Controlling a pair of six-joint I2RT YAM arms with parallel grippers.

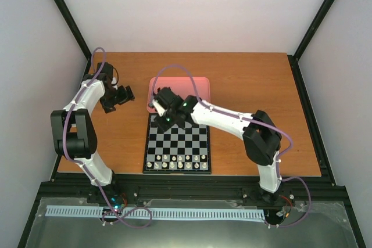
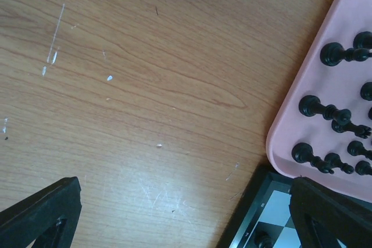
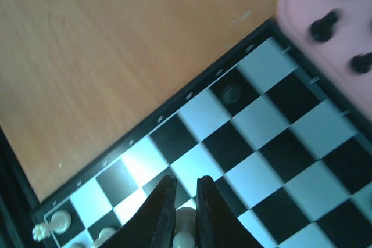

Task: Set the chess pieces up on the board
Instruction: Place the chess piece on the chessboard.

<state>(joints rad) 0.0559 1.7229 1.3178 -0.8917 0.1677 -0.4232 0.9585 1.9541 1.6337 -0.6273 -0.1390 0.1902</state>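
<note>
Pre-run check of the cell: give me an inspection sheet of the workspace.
Surface: wooden table, pale scratches.
Job's things: board at near centre; white pieces on its two near rows; black pieces in pink tray behind it.
Clutter: nothing seen.
Grippers: left gripper open over the table, left of the tray; right gripper shut above board's far left corner.
Cables: purple cables run along both arms, one loops over the tray.
Surroundings: white walls, black frame posts.

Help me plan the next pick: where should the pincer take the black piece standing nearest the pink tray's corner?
Probably the narrow middle of the black piece, from straight above, closing across its length. It stands upright in the tray, so its flanks are reachable.
</note>
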